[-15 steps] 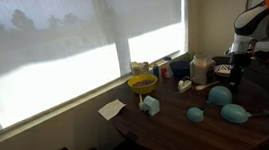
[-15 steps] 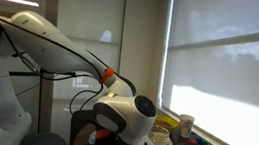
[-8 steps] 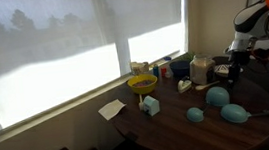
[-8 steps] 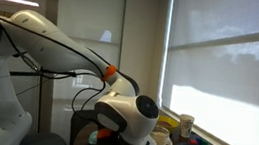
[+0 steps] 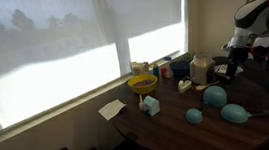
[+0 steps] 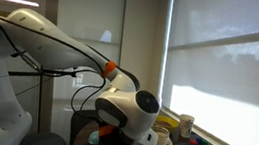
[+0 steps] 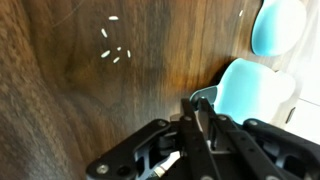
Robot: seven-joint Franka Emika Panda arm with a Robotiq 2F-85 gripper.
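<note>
The end effector is low over the brown wooden counter. In the wrist view its two fingers are nearly closed, with a small gap between them. A light blue thing lies on the counter just beside the fingertips. It is so close that I cannot tell if they touch it. Another blue thing lies a bit past it. In an exterior view the end effector hangs at the far side of the counter, well apart from a yellow bowl.
</note>
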